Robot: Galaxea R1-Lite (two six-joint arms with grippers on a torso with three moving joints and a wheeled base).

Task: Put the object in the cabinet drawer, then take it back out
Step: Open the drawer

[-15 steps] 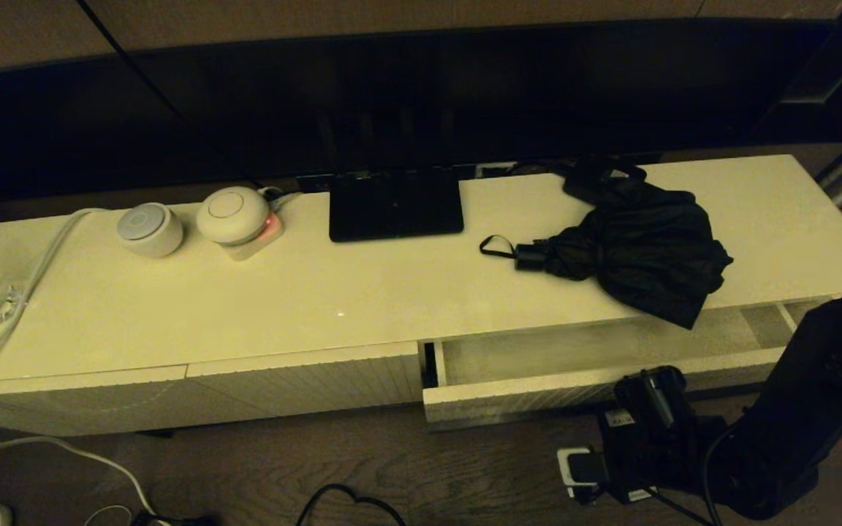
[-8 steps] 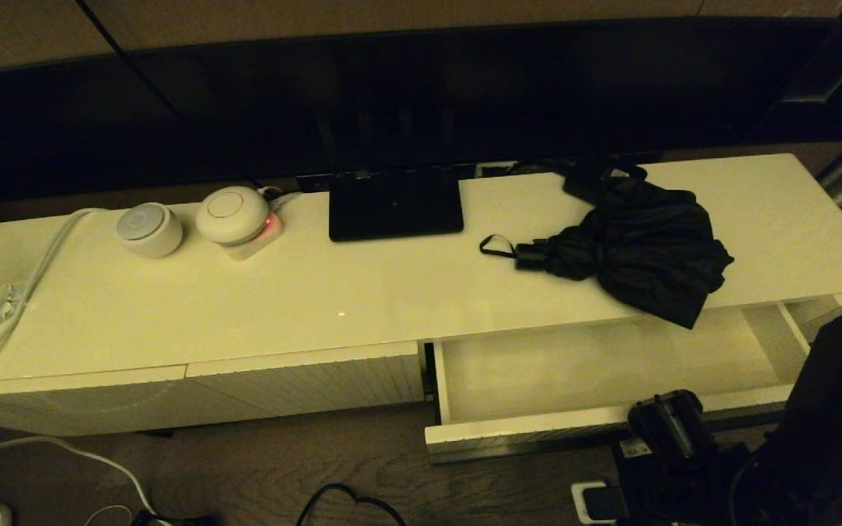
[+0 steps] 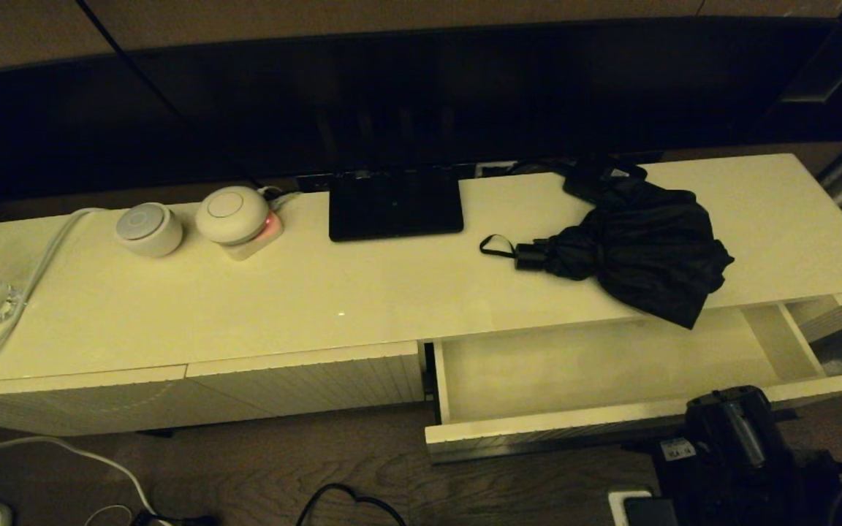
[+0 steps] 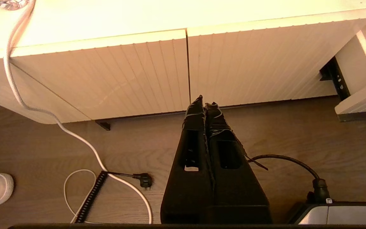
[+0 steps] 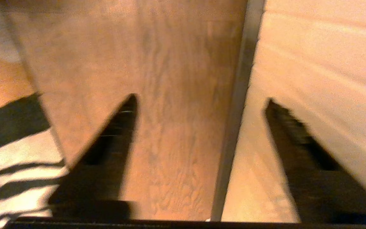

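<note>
Long and low, the cream-white cabinet top (image 3: 319, 307) holds a black folding umbrella (image 3: 633, 248) with loose, baggy cloth, a short black handle and a thin strap loop, lying near the right end just behind the pulled-out wide cream drawer (image 3: 582, 365). It lies on its side, long way along the cabinet, with its handle pointing to the robot's left. Down by the wooden floor (image 4: 75, 140), the right gripper (image 5: 199, 105) has its fingers spread wide apart just in front of the drawer, and the left gripper (image 4: 204, 101) is pressed closed on nothing.

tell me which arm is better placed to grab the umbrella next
Right. The right gripper is open and low in front of the open drawer, below the umbrella. The left gripper is shut, facing the closed panels.
</note>
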